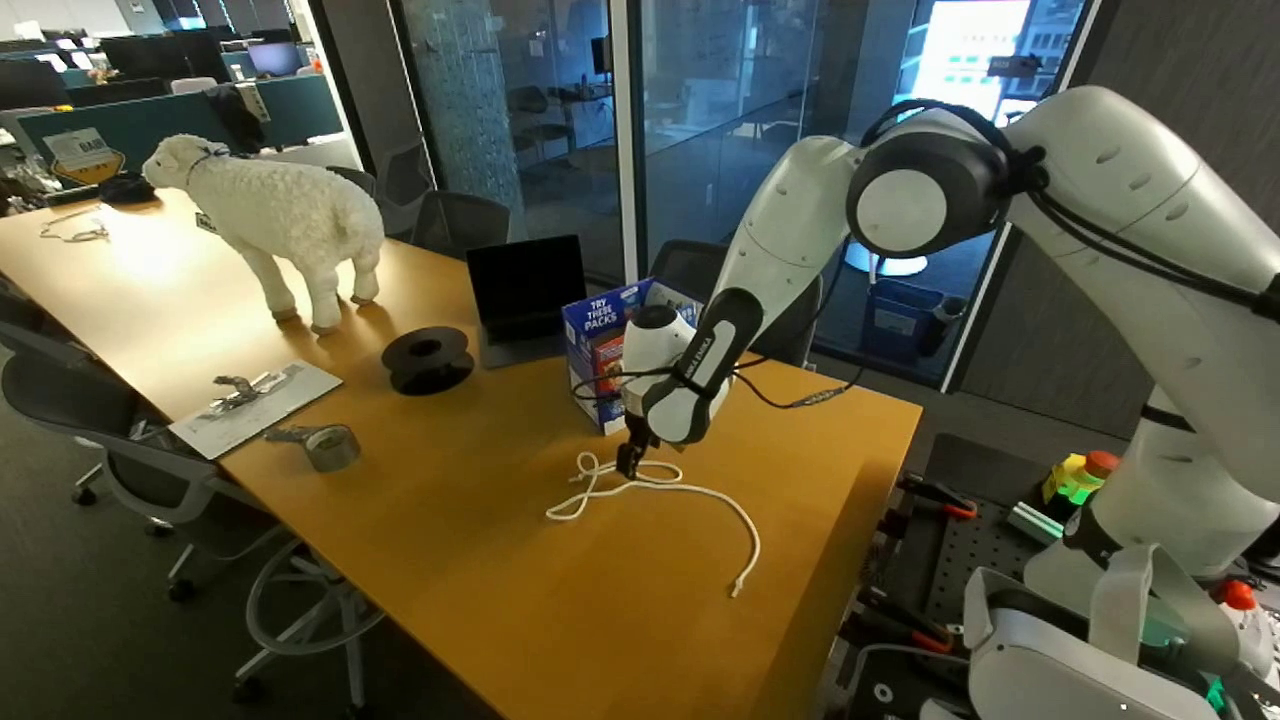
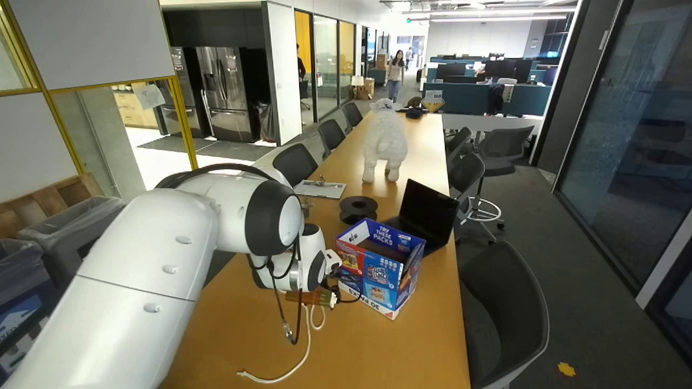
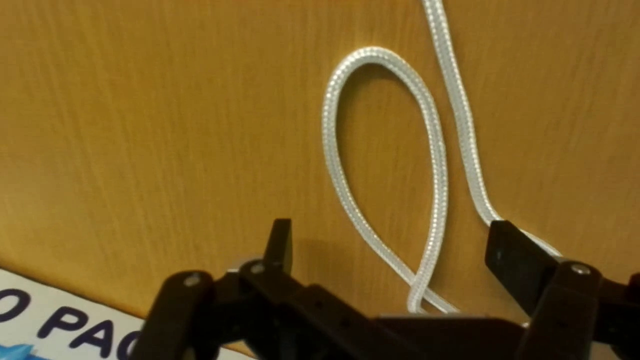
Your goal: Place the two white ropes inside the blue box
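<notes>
"TRY THESE PACKS" runs along the upper part of the blue box (image 2: 377, 275) in both exterior views; "30 PACKS" stands upside down along its foot. The arm (image 1: 900, 210) bears "EMIKA" near its wrist. The box is open at the top; its floor is too dark to tell what lies there. At left is a gray bin (image 2: 57, 251) with a clear liner. The white rope (image 3: 440, 180) lies looped on the table (image 1: 480, 560), just nearer than the box; the gripper (image 3: 390, 240) is spread above it.
</notes>
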`<state>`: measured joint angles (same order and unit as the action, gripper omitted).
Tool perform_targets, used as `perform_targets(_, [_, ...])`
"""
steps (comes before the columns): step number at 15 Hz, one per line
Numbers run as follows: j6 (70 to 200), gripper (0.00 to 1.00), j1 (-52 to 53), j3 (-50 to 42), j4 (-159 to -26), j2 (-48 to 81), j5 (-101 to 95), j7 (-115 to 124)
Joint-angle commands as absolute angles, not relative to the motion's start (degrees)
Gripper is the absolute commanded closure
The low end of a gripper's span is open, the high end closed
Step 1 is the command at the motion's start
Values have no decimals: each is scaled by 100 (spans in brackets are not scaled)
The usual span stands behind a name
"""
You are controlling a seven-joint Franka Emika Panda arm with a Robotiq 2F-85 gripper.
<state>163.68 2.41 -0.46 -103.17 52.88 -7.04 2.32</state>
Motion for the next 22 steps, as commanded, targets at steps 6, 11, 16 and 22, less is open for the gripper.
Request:
perform_targets(6, [16264,0,-575,904,-9837,5446,-655,-1325])
perform_targets(11, [15891,0,-525,822,-9686,5485,-845,-1968])
perform_targets(16, [15624,0,-432,810,-9613,5603,-949,-2317])
perform_targets(22, [15537,0,-271,729,-9423,5793,-1165,-2447])
